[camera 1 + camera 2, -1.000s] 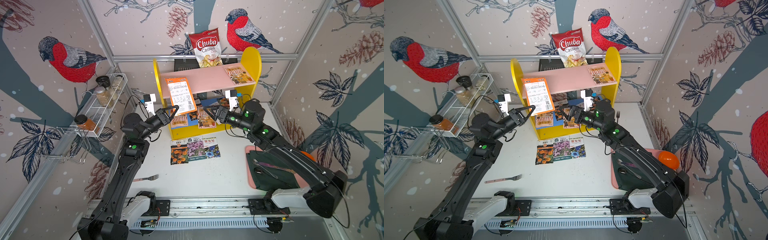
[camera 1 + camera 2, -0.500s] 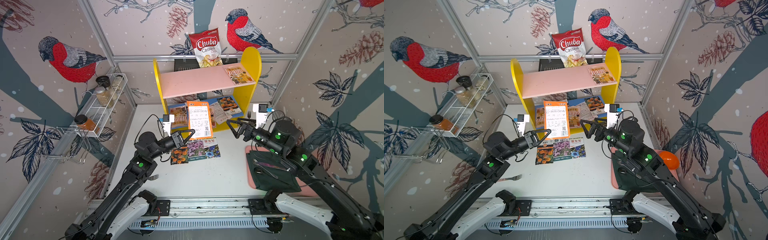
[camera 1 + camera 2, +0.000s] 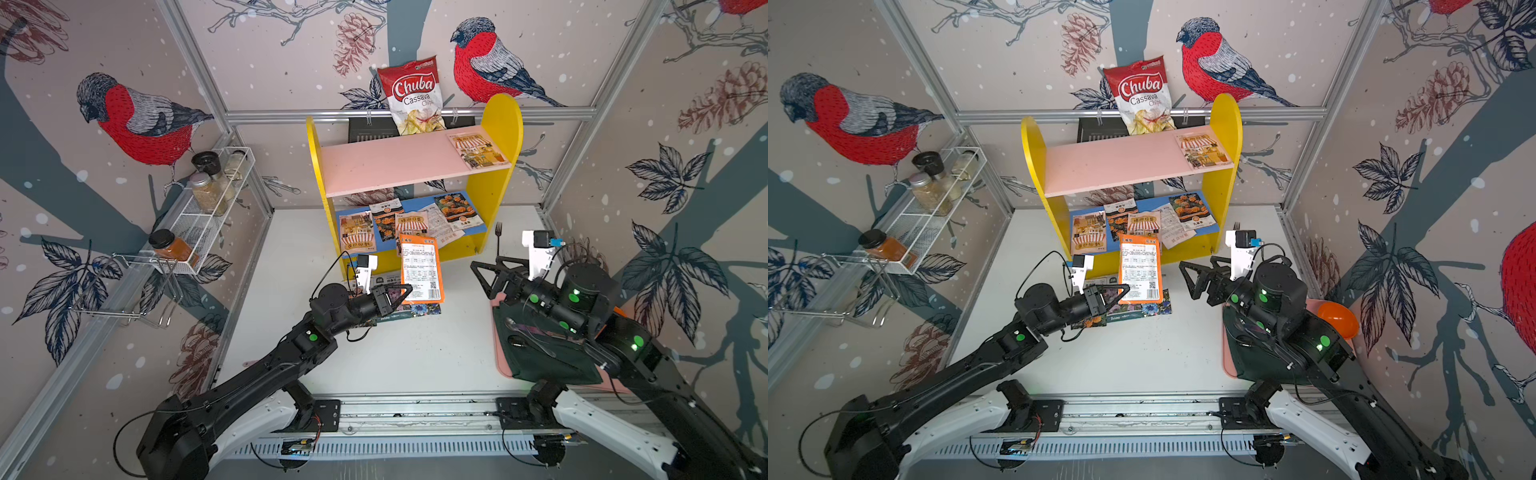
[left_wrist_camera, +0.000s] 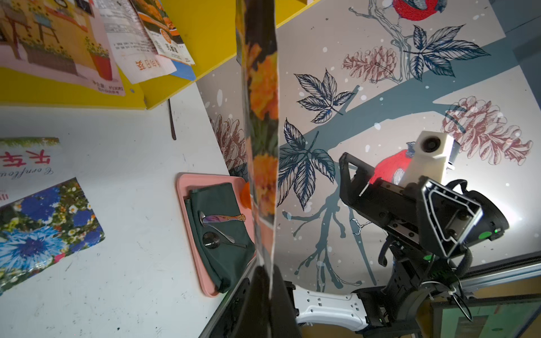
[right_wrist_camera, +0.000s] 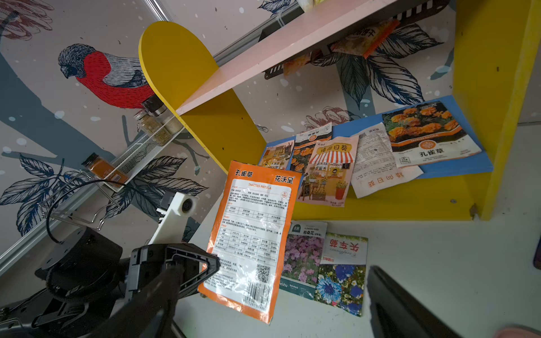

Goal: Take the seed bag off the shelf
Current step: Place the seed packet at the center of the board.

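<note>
The shelf [image 3: 503, 124] [image 3: 1225, 120] [image 5: 175, 58] stands at the back of the table, with yellow sides, a pink upper board and a blue lower board. My left gripper [image 3: 409, 287] [image 3: 1126, 287] [image 4: 270, 281] is shut on the lower edge of an orange-bordered seed bag [image 3: 419, 270] [image 3: 1139, 270] [image 5: 254, 234]. The bag hangs upright in front of the shelf, clear of it and above the table. One seed bag [image 3: 477, 150] lies on the pink board and several lie on the blue board [image 3: 478, 226]. My right gripper [image 3: 488, 270] [image 3: 1198, 270] [image 5: 273, 272] stands open and empty to the right of the held bag.
Flower seed packets [image 3: 415, 309] lie on the table under the held bag. A chips bag [image 3: 415, 95] hangs behind the shelf. A wire spice rack [image 3: 208, 208] with jars is on the left wall. A pink tray [image 3: 500, 370] with a green cloth and an orange bowl [image 3: 1337, 320] sit at the right.
My left gripper has carried the seed bag from the pink board's left end forward and down, away from the shelf. My right arm has drawn back from the shelf to the right.
</note>
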`<state>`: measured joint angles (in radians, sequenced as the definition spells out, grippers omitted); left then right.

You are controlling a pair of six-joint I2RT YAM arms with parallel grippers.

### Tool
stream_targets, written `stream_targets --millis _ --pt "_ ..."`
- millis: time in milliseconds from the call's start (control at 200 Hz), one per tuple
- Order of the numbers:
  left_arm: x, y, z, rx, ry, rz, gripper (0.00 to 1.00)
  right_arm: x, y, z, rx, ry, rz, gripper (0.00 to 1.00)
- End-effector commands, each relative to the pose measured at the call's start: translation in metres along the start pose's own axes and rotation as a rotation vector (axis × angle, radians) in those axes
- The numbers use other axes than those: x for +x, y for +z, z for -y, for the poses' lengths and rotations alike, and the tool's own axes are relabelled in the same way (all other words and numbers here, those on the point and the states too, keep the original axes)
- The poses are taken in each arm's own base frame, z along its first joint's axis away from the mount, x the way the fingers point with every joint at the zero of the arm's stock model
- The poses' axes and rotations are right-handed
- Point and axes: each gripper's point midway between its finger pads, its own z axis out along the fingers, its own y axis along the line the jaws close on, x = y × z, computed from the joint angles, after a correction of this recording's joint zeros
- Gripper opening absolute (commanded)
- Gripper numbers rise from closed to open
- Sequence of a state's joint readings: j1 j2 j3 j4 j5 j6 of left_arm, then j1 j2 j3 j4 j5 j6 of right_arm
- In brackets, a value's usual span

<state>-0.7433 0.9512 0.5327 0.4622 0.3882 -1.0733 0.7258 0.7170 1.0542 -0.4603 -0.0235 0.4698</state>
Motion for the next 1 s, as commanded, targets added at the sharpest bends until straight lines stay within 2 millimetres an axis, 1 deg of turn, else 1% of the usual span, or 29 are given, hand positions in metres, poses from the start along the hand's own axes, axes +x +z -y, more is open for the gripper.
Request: stream_targets --millis 0,170,320,530,735,795,996 --pt "-0.009 0.007 0.011 0.072 0.015 0.046 0.0 0.003 -0.001 0.006 0.025 -0.005 0.003 1.0" --pt "-0.003 0.021 -0.007 0.051 -0.004 0.031 0.0 0.009 -0.002 0.012 0.046 -0.002 0.002 1.0" --pt "0.006 0.036 -0.018 0.041 -0.019 0.009 0.0 0.016 -0.002 0.016 0.055 0.008 -0.008 1.0" --pt "0.021 0.06 -0.03 0.036 -0.054 -0.009 0.0 0.016 -0.005 0.019 0.065 0.022 -0.004 1.0" --pt "0.042 0.087 -0.043 0.04 -0.104 -0.032 0.0 0.018 -0.007 0.021 0.072 0.026 -0.006 1.0" --pt "0.045 0.093 -0.046 0.054 -0.116 -0.029 0.0 0.019 -0.008 0.021 0.073 0.029 -0.006 1.0" --pt "0.054 0.112 -0.065 0.018 -0.147 -0.045 0.0 0.021 -0.011 0.022 0.076 0.039 -0.012 1.0"
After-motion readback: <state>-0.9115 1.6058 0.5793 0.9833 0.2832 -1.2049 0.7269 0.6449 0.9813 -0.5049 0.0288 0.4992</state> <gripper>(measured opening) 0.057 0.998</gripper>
